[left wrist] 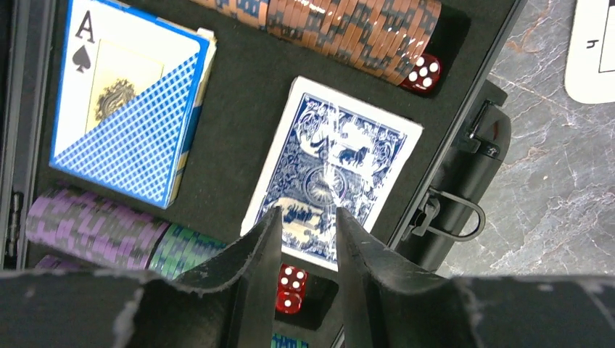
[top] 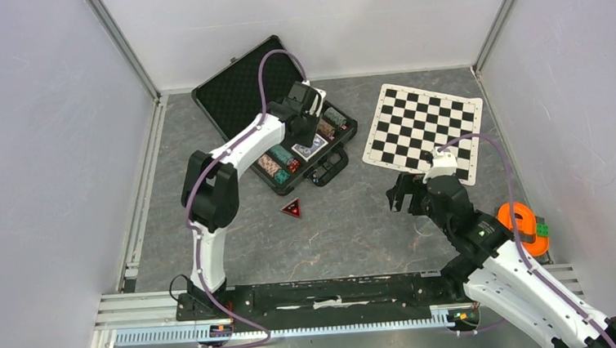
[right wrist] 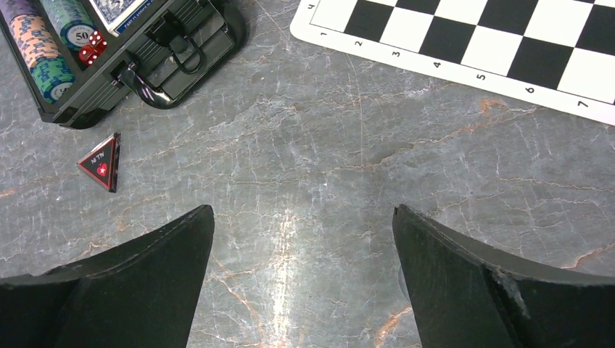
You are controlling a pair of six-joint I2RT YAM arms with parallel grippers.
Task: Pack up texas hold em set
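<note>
Tabletop (top: 349,228) carries the open briefcase (top: 237,89) at far left of centre, lid back, with chip stacks (left wrist: 348,32), a boxed deck (left wrist: 127,109), a blue-backed deck (left wrist: 341,163) and red dice (left wrist: 290,288) seated in its foam. Left gripper (left wrist: 308,212) hangs over the blue-backed deck, jaws a narrow gap apart with nothing between them; right gripper (right wrist: 303,210) hovers above bare stone well right of the case, jaws wide apart. Small red-and-black triangular marker (right wrist: 101,161) lies on the stone near the case's handle side.

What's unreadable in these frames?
- Top view: left gripper covers the open black foam-lined briefcase's middle slots.
- Left wrist: fingers hide the blue-backed card deck's near edge; contact unclear.
- Top view: right arm hides part of the orange plastic object.
</note>
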